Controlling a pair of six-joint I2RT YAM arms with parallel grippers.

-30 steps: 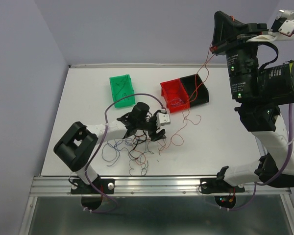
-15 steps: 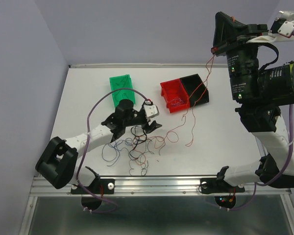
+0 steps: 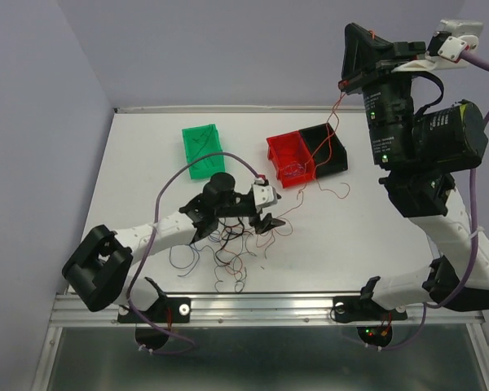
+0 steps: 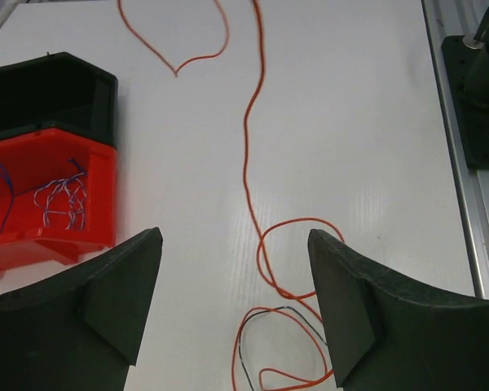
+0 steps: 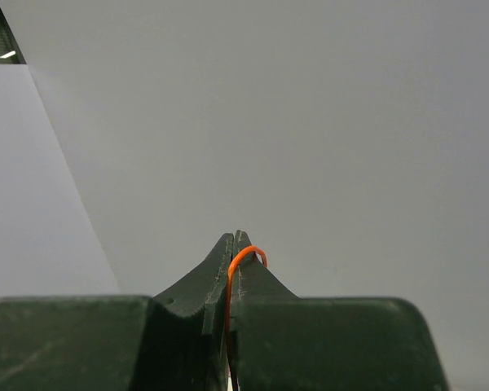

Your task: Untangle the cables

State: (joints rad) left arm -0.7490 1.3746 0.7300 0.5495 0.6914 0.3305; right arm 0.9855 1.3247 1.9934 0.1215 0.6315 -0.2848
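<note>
The cables are thin curly wires. A tangle of red, black and blue-purple strands [image 3: 228, 251] lies on the white table. My left gripper [image 3: 266, 220] is open and empty just right of the tangle, well above an orange wire [image 4: 255, 163] and a black strand [image 4: 308, 319] that show between its fingers [image 4: 124, 287]. My right gripper [image 3: 345, 80] is high above the table, shut on the orange wire [image 5: 248, 255], which hangs down past the bins to the table [image 3: 336, 122].
A green bin [image 3: 202, 149] stands at the back. A red bin [image 3: 289, 160] holding blue-purple wires [image 4: 59, 198] and a black bin [image 3: 326, 147] stand side by side at back centre. The table's metal front rail [image 3: 261, 305] runs by the arm bases.
My left gripper has risen higher over the orange wire. My right gripper has barely moved, still shut on the hanging orange wire.
</note>
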